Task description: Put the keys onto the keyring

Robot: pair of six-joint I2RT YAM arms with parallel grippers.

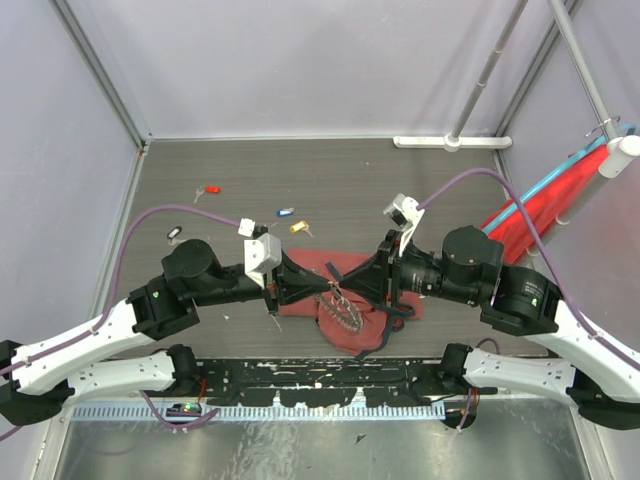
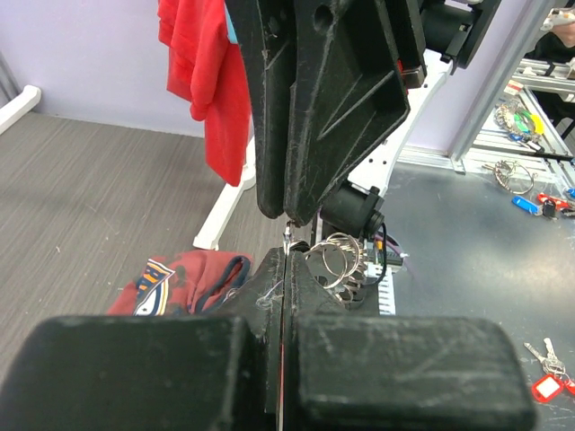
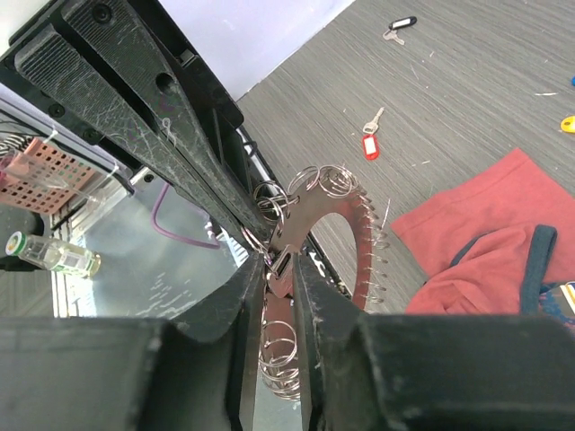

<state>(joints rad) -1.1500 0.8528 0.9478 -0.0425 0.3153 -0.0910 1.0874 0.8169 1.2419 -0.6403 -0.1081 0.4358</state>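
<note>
The keyring (image 1: 342, 308), a flat metal ring fringed with small wire loops, hangs between both grippers above a dark-red cloth bag (image 1: 365, 335). My left gripper (image 1: 318, 290) is shut on the ring's edge; in the left wrist view a thin metal sliver shows between its pressed jaws (image 2: 287, 256), with the loops (image 2: 340, 256) just beyond. My right gripper (image 3: 280, 269) stands slightly open, the keyring's (image 3: 337, 211) clasp in the narrow gap. Loose keys lie on the table behind: red (image 1: 210, 189), black (image 1: 175, 234), blue (image 1: 285, 212) and yellow (image 1: 298, 227).
The bag (image 3: 476, 242) lies right under the grippers. A red cloth (image 1: 535, 215) hangs on a white stand at the right wall. Purple cables arch over both arms. Spare keys and rings (image 2: 530, 193) lie on the metal bench beyond the table's near edge.
</note>
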